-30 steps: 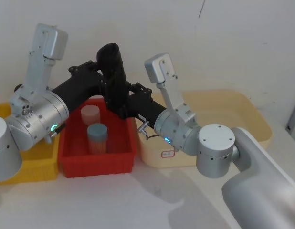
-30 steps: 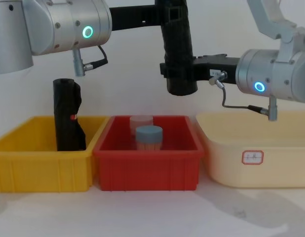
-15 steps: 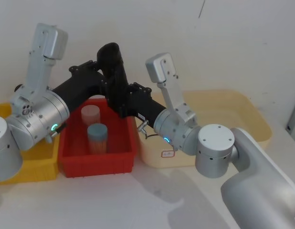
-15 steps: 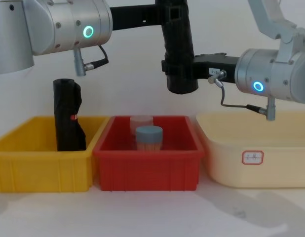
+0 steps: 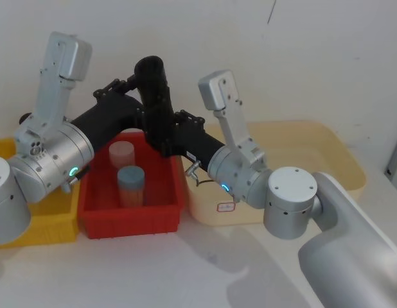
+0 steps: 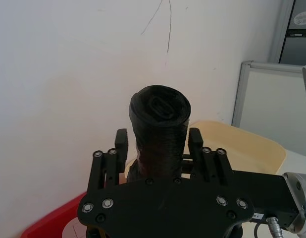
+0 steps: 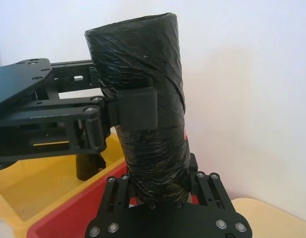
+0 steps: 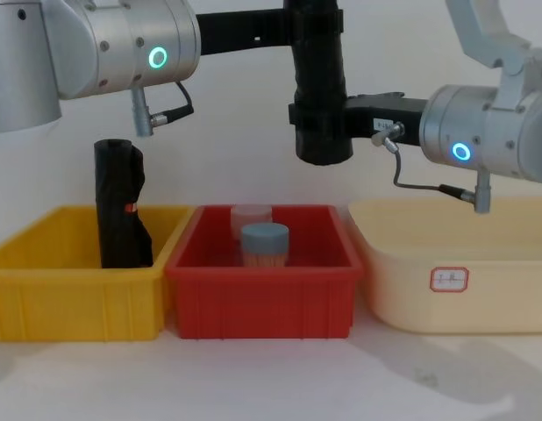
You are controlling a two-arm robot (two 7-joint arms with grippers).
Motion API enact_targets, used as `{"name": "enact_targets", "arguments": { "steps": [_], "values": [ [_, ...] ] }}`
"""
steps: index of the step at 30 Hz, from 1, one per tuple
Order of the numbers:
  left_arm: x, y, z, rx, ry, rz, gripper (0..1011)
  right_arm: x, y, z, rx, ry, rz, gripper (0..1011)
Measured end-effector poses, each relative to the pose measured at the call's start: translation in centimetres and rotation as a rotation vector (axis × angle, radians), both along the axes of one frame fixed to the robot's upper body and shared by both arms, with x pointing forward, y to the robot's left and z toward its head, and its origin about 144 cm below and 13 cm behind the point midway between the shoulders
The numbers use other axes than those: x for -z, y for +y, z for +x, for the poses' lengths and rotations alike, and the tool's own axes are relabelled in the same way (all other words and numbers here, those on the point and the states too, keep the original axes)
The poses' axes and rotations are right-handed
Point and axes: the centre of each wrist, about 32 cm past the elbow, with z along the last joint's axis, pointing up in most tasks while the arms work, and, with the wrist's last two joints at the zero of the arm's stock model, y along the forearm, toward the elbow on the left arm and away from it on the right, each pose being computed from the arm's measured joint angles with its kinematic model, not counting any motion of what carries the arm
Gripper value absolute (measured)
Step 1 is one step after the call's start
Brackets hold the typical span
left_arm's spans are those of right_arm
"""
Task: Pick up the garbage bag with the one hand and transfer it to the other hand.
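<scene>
Closest to the robot, three bins sit in a row on the table: a yellow bin (image 8: 78, 298) on its left, a red bin (image 8: 262, 303) in the middle and a cream tub (image 8: 481, 289) on its right. The yellow one has a black roll with a small red-orange mark (image 8: 120, 219) standing upright in it. The red one has a blue-lidded jar (image 8: 265, 244) with a pale translucent jar (image 8: 251, 217) right behind it.

The garbage bag (image 8: 318, 74) is up in the air over the back of the red bin, pretty much upright and well clear of the jars. Only the right arm has hold of it. The left gripper (image 6: 158, 144), on the arm with the green ring (image 8: 154, 58), comes in from the left and is letting go of the upper part of the roll, fingers opening on either side. The right gripper (image 7: 160, 181), on the arm with the blue ring (image 8: 461, 152), reaches in from the right and is clamped lower down, near the bottom end. Behind all that is a plain white wall (image 5: 301, 58).
</scene>
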Motion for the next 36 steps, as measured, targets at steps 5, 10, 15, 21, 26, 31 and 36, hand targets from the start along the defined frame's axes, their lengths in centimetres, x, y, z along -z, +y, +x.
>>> {"name": "enact_targets", "arguments": {
  "steps": [5, 10, 15, 21, 26, 31, 36],
  "values": [
    [0.0, 0.0, 0.0, 0.0, 0.0, 0.0, 853, -0.1, -0.2, 0.0, 0.006, -0.001, 0.006, 562],
    [0.0, 0.1, -0.3, 0.007, -0.002, -0.002, 984, -0.2, -0.4, 0.1, 0.019, -0.001, 0.011, 562],
    [-0.1, 0.4, -1.0, 0.013, -0.008, -0.005, 1002, -0.4, -0.8, 0.3, 0.035, 0.001, 0.016, 562],
    [-0.1, 1.0, -1.7, 0.008, -0.013, -0.016, 1002, -0.6, -1.5, 0.7, 0.067, 0.01, 0.019, 562],
    [0.1, 1.9, -2.5, -0.013, -0.015, -0.025, 1001, -0.7, -2.2, 1.0, 0.092, 0.018, 0.017, 562],
    [0.2, 2.6, -3.1, -0.047, -0.016, -0.031, 1002, -0.9, -3.0, 1.3, 0.115, 0.02, 0.008, 562],
    [0.4, 3.3, -3.6, -0.1, -0.021, -0.034, 1001, -0.9, -4.2, 1.1, 0.138, 0.014, -0.016, 562]
  ]
}}
